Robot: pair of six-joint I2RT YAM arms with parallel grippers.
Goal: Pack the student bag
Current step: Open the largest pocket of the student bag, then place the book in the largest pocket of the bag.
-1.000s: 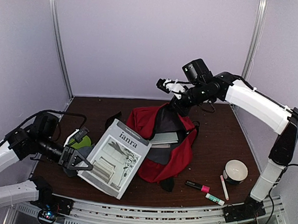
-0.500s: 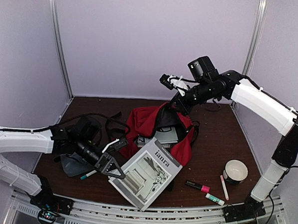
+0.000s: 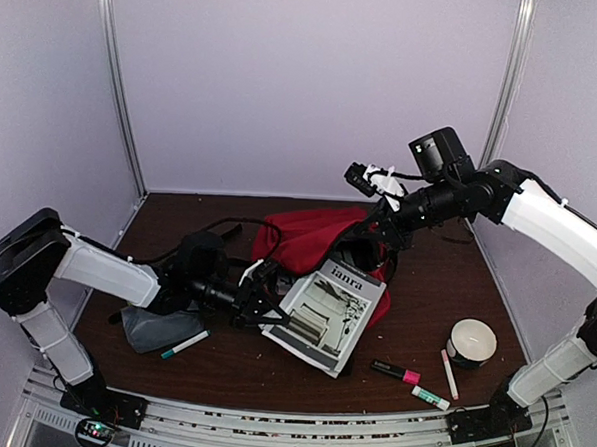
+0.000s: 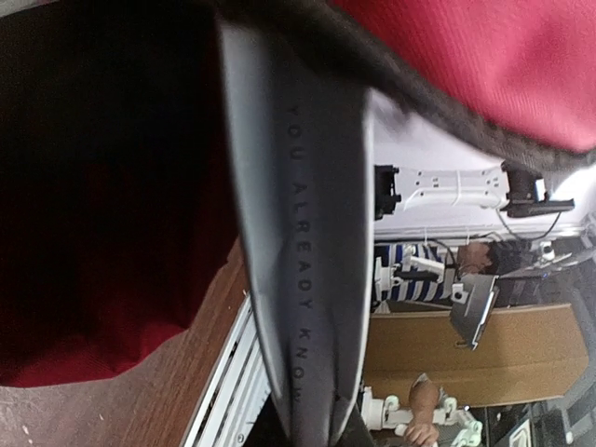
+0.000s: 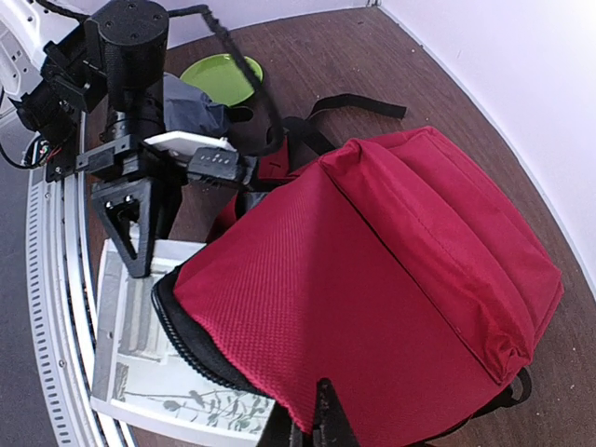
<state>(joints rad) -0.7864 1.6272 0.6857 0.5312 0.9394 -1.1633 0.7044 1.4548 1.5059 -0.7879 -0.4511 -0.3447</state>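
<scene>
The red student bag (image 3: 308,234) is lying mid-table, its mouth facing 5 o'clock. The right gripper (image 3: 370,227) is pinching its upper rim; the left gripper (image 3: 269,312) is grasping the "ianra" book (image 3: 329,305) at that opening.

Pale lilac walls (image 3: 306,84) enclose a dark brown wooden table (image 3: 446,281), metal posts (image 3: 121,84) at the back corners

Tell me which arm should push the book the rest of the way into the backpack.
Left. The left gripper is shut on the book, whose far end sits under the backpack's open rim. The right gripper is holding that rim up, so it likely can't let go.
</scene>
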